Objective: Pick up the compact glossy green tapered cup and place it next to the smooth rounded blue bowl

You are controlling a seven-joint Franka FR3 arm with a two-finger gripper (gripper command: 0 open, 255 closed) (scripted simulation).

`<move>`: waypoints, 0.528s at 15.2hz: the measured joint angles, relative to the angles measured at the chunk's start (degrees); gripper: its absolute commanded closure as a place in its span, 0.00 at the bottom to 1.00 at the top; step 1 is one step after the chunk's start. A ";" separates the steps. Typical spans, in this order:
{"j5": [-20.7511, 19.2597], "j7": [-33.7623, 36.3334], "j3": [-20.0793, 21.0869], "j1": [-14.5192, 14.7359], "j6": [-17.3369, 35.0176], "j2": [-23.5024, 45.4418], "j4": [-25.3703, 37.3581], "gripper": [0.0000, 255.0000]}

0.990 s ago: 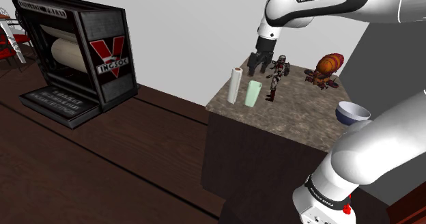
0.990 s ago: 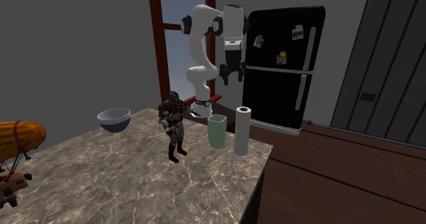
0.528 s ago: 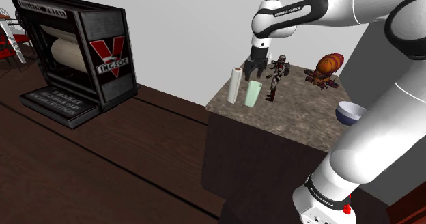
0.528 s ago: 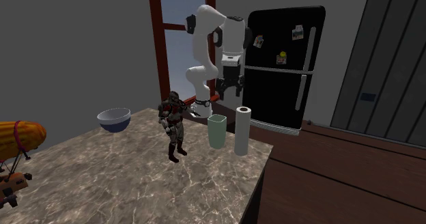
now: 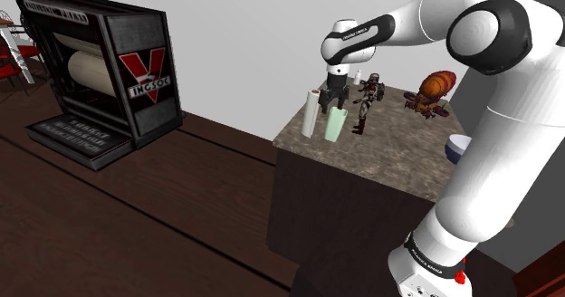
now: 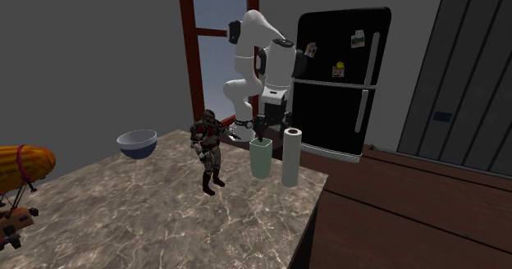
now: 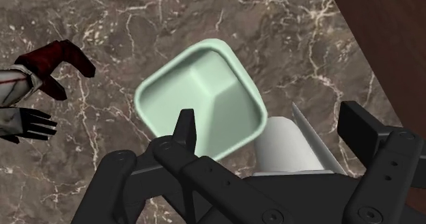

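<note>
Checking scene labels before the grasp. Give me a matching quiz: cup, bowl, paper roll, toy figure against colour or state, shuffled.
Things:
1. cup
2. bowl
3. paper roll
4. toy figure

Descriptions:
A. blue, open side up
B. white, upright beside the cup
C. pale green, right under the open gripper
D. dark with red, standing

Pairs: 1-C, 2-A, 3-B, 4-D

Paper roll [image 5: 311,114]: white, upright by the counter [image 6: 164,218] edge.
Toy soldier [image 6: 208,151]: stands on the counter.
Toy airship [image 5: 435,89]: orange, on the counter.
</note>
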 measured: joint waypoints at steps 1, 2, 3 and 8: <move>0.05 -0.13 -0.07 -0.12 0.66 0.47 -0.25 0.00; 0.08 -0.23 -0.13 -0.20 1.23 0.69 -0.62 0.00; 0.13 -0.33 -0.16 -0.27 2.05 0.96 -1.18 0.00; 0.34 -0.43 -0.15 -0.36 4.61 1.89 -2.84 0.00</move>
